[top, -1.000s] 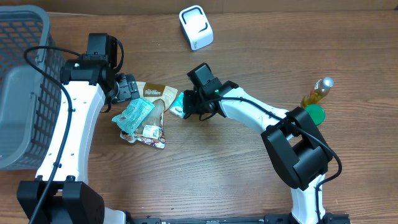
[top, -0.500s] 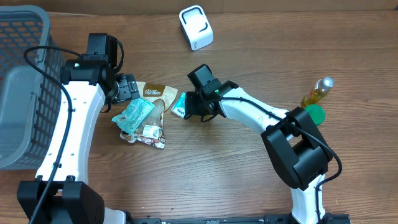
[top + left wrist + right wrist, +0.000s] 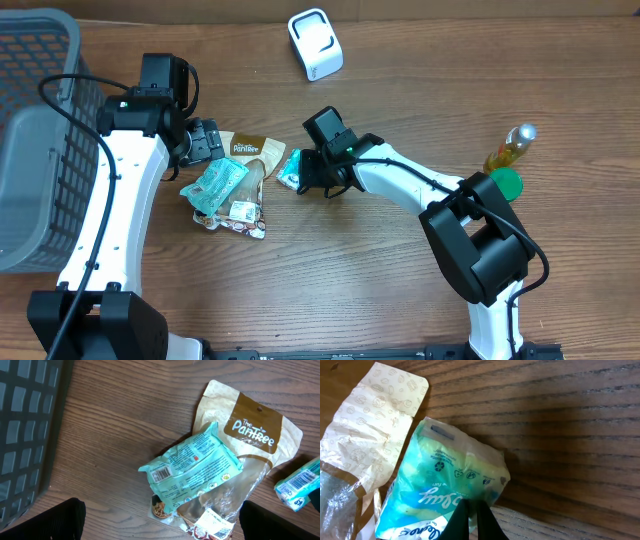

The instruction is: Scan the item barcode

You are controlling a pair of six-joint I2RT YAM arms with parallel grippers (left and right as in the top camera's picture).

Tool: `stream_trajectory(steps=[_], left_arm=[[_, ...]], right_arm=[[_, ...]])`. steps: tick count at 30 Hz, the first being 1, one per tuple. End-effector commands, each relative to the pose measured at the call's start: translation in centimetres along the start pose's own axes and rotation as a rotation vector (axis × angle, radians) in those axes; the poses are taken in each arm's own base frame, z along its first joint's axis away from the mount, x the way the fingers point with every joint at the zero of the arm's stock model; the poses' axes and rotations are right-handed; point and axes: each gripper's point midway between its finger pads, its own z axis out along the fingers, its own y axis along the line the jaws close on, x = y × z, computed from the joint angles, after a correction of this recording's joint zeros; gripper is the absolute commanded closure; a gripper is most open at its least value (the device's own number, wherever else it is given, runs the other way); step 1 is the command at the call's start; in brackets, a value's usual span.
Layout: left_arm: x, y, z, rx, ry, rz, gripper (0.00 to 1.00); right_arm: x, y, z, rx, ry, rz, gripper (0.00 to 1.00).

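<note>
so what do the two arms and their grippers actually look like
Both arms match: the left arm and right arm have white link shells with black joints, black bases and a small green light near the wrist. A thin black cable loops loosely along each. The left gripper and right gripper are black, with dark fingers.

Teal-and-white packet (image 3: 440, 485) in the black right gripper (image 3: 471, 510); beside it a tan pouch (image 3: 255, 435) banded brown; grey grid basket (image 3: 30, 90); brown wood-grain table (image 3: 350, 280).

Left gripper (image 3: 206, 140): we have its jaws spread wide.
Right gripper (image 3: 471, 514): we have it pinched on the teal packet (image 3: 445, 472).
</note>
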Motion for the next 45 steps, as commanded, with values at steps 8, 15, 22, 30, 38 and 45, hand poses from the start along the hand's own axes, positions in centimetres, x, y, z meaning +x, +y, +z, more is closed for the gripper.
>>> stream_trajectory(steps=[8, 15, 22, 30, 38, 45], left_arm=[[-0.2, -0.1, -0.1, 0.001, -0.006, -0.008, 0.01], [-0.2, -0.1, -0.1, 0.001, -0.006, -0.008, 0.01], [-0.2, -0.1, -0.1, 0.001, -0.006, -0.008, 0.01], [-0.2, -0.1, -0.1, 0.001, -0.006, -0.008, 0.00], [-0.2, -0.1, -0.1, 0.001, -0.006, -0.008, 0.00], [-0.2, -0.1, -0.1, 0.001, -0.006, -0.008, 0.01]], right_arm=[[2.7, -2.6, 1.0, 0.087, 0.075, 0.015, 0.96], [2.8, -2.8, 0.9, 0.093, 0.082, 0.018, 0.93], [0.6, -2.3, -2.0, 0.089, 0.057, 0.045, 0.76], [-4.2, 2.3, -10.0, -0.008, -0.085, 0.040, 0.27], [-3.5, 7.4, -9.1, -0.067, -0.166, -0.039, 0.00], [-2.6, 8.5, -7.6, -0.079, -0.155, -0.059, 0.10]])
